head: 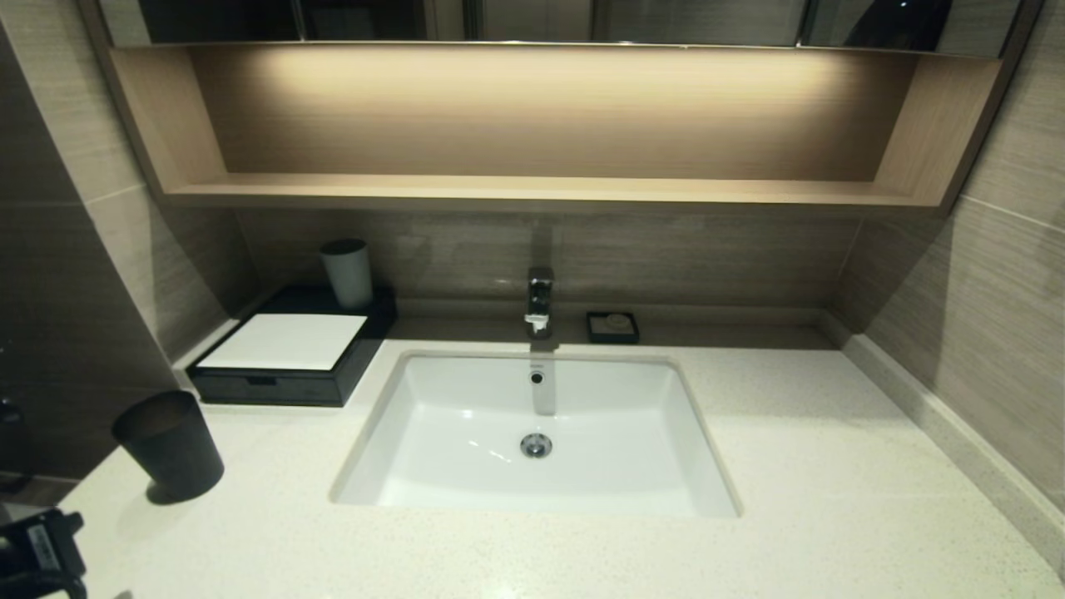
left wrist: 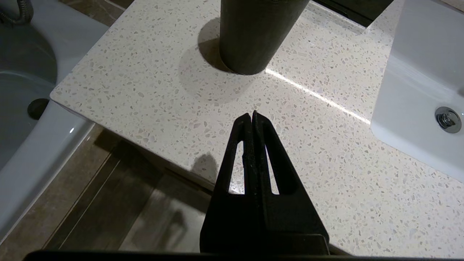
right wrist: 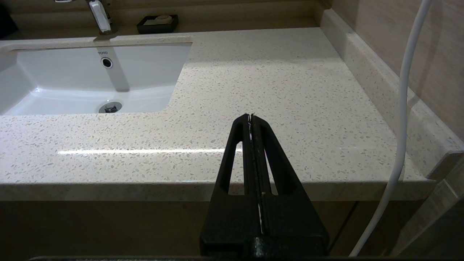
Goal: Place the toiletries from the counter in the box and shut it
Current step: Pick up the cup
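Observation:
The low black box (head: 283,366) with a white top panel sits at the back left of the pale speckled counter (head: 832,466), its front drawer pushed in. No toiletries but a bar of soap show in any view. My left gripper (left wrist: 252,115) hangs shut and empty over the counter's front left corner, short of the dark cup (left wrist: 255,36); only part of that arm (head: 37,549) shows at the head view's lower left. My right gripper (right wrist: 251,116) is shut and empty above the counter's front edge, right of the basin (right wrist: 87,79). It is outside the head view.
A dark tapered cup (head: 170,445) stands on the counter's front left. A pale cup (head: 348,273) stands on the box's rear. The faucet (head: 539,304) and a small black soap dish (head: 612,327) line the back ledge. A white cable (right wrist: 402,108) hangs beside the right wall.

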`<state>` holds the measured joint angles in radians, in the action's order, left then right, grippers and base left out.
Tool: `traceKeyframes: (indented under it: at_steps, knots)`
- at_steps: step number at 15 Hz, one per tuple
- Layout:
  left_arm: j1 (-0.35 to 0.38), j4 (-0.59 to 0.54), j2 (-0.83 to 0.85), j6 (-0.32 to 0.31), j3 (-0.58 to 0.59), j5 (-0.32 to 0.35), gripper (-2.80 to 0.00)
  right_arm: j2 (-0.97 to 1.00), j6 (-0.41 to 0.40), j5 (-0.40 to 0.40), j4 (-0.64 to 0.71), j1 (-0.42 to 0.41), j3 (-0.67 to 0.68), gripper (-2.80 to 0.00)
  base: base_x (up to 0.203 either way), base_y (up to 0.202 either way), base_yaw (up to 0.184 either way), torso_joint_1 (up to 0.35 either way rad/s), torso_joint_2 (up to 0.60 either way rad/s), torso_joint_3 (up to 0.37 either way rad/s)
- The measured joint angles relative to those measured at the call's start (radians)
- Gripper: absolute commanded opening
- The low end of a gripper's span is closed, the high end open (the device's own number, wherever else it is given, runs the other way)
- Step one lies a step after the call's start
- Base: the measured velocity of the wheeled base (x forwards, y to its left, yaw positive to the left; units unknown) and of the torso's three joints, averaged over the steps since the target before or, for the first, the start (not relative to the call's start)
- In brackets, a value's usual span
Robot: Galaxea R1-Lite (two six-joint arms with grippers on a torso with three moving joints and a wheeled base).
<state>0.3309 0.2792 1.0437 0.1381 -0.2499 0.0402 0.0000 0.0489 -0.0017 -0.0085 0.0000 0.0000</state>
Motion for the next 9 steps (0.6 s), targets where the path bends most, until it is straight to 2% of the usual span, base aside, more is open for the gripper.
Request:
traceKeyframes:
  at_steps: [4,9]
  knots:
    - [0.001,0.117,0.075,-0.002,0.060,-0.002,-2.80,0.000,0.000,0.000,0.000,0.000,0.000,-2.80,0.000,0.000,0.000,0.000,0.00,0.000]
    - [0.001,0.311,0.232,-0.033,0.122,-0.002,-2.80,0.000,0.000,0.000,0.000,0.000,0.000,-2.80,0.000,0.000,0.000,0.000,0.00,0.000]
